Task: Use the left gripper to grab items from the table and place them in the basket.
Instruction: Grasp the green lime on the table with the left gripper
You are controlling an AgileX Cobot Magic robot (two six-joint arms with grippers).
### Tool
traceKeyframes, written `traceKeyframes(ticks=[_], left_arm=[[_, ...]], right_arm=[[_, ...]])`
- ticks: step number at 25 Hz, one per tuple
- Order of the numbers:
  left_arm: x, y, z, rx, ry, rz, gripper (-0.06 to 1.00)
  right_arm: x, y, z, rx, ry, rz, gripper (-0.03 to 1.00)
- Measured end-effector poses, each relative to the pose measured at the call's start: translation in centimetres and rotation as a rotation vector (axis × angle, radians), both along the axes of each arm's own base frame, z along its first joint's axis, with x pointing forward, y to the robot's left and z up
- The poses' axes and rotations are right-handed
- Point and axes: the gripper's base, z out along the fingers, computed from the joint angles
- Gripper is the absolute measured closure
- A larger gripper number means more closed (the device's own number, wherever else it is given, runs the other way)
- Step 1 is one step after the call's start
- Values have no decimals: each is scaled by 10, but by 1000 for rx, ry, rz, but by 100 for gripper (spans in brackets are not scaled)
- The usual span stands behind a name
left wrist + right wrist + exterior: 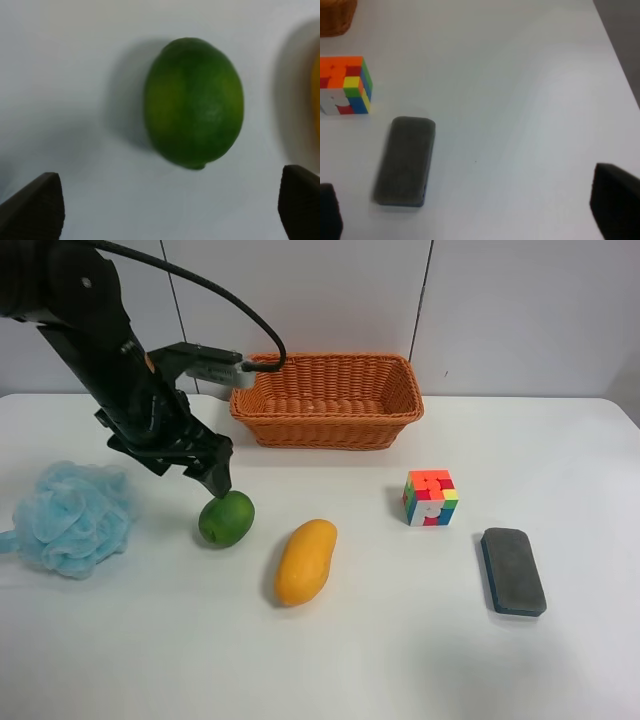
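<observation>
The left gripper point(190, 468) is open and empty, just above the green oval fruit point(226, 518) on the white table point(400, 660). In the left wrist view the fruit point(194, 102) lies ahead of the gripper point(167, 210), between its spread fingertips point(35, 205). The yellow-orange mango point(305, 562) lies right of the fruit, and its edge shows in the left wrist view point(316, 95). The light-blue pouf point(72, 518) is at the left edge. The puzzle cube point(431, 498) and the grey eraser point(513, 570) lie to the right. The wicker basket point(330, 430) stands at the back.
The right gripper point(472, 207) is open and empty over the table, with the eraser point(405, 160) and the cube point(344, 85) ahead of it and a corner of the basket point(335, 17) beyond. The table's right edge point(620, 70) runs close by.
</observation>
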Motion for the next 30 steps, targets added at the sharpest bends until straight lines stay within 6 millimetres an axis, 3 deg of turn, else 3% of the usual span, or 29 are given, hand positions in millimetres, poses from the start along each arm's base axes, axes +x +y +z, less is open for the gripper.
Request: traceKeyframes(ticks=[11, 23, 25, 27, 30], left_arm=[[11, -24, -43, -27, 16, -20, 11], [18, -30, -89, -15, 87, -16, 12], [19, -30, -91, -16, 81, -15, 17], [19, -31, -91, -17, 75, -17, 30], [19, -31, -91, -19, 71, -17, 31]], right_arm=[[0, 0, 0, 0, 0, 0, -3], [0, 0, 0, 0, 0, 0, -3], [0, 0, 0, 0, 0, 0, -3], [0, 0, 0, 0, 0, 0, -3], [0, 0, 0, 0, 0, 0, -3]])
